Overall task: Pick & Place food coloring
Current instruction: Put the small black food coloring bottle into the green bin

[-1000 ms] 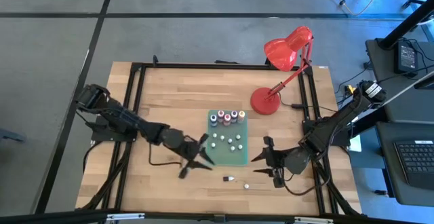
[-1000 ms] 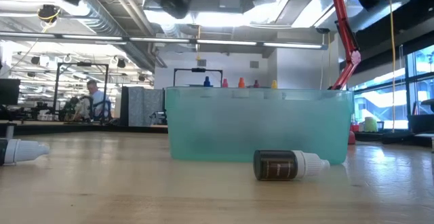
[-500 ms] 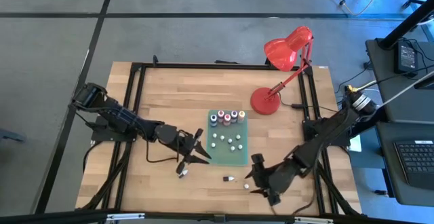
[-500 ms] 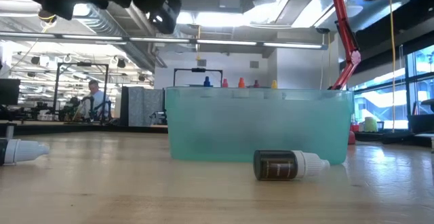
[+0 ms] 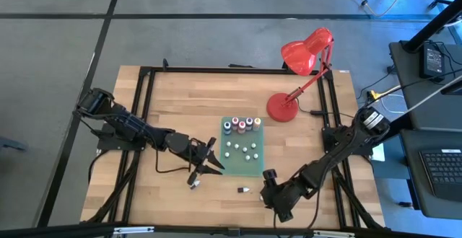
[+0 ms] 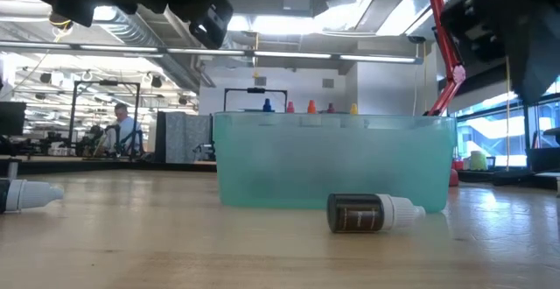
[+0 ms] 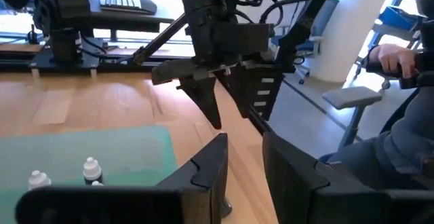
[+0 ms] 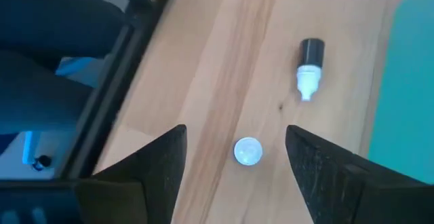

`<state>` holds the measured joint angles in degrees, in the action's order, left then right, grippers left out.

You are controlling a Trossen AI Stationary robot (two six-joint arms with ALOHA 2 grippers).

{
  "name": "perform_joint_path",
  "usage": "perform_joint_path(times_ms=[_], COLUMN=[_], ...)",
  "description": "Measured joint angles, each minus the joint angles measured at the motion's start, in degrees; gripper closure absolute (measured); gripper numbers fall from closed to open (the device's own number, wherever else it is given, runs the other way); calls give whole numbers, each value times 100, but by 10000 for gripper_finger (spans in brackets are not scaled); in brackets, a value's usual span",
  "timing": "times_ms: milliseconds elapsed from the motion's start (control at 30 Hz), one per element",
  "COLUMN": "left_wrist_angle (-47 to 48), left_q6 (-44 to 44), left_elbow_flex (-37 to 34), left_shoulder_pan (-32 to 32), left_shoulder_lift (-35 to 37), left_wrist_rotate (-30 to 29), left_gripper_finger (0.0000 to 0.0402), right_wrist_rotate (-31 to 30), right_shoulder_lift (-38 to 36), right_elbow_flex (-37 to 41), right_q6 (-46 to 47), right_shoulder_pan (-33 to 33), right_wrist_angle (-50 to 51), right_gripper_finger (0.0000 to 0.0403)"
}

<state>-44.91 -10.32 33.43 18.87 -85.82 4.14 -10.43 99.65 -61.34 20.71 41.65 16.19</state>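
The food coloring is scattered. Several tiny bottles (image 5: 242, 125) stand along the far edge of the green mat (image 5: 254, 164), with whitish caps (image 5: 242, 149) on it. A dark bottle with a pale tip (image 6: 376, 212) lies on its side on the wood near the mat's front edge. Another bottle (image 5: 193, 183) lies to the left. A round white piece (image 8: 248, 151) rests on the wood. My right gripper (image 5: 267, 184) hovers open above that piece, tipped down. My left gripper (image 5: 211, 161) hangs left of the mat, its fingers narrowly open with nothing between them.
A red desk lamp (image 5: 307, 54) stands at the far right, its base (image 5: 281, 108) on the table. A black frame (image 5: 144, 108) runs around the table top. Bare wood lies left of the mat. A person (image 7: 400, 68) sits beyond the table.
My right gripper has swung from beside the mat's right edge toward the table's near edge and leftward. It has sunk and tipped further down, and it now covers the white piece. My left gripper has shifted slightly toward the far edge.
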Motion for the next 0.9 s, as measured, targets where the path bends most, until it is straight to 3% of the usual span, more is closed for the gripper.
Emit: perform_joint_path(times_ms=[400, 900], left_wrist_angle=[18, 63], left_q6=[-3, -3], left_elbow_flex=[-2, -2], left_shoulder_pan=[4, 4], left_shoulder_lift=[0, -2], left_wrist_rotate=[-2, -1], left_gripper_finger=[310, 309], right_wrist_rotate=[-50, -201], right_shoulder_lift=[481, 495], right_elbow_flex=[2, 2], right_q6=[-176, -195], right_shoulder_pan=[0, -24], right_wrist_angle=[79, -55], right_gripper_finger=[214, 309])
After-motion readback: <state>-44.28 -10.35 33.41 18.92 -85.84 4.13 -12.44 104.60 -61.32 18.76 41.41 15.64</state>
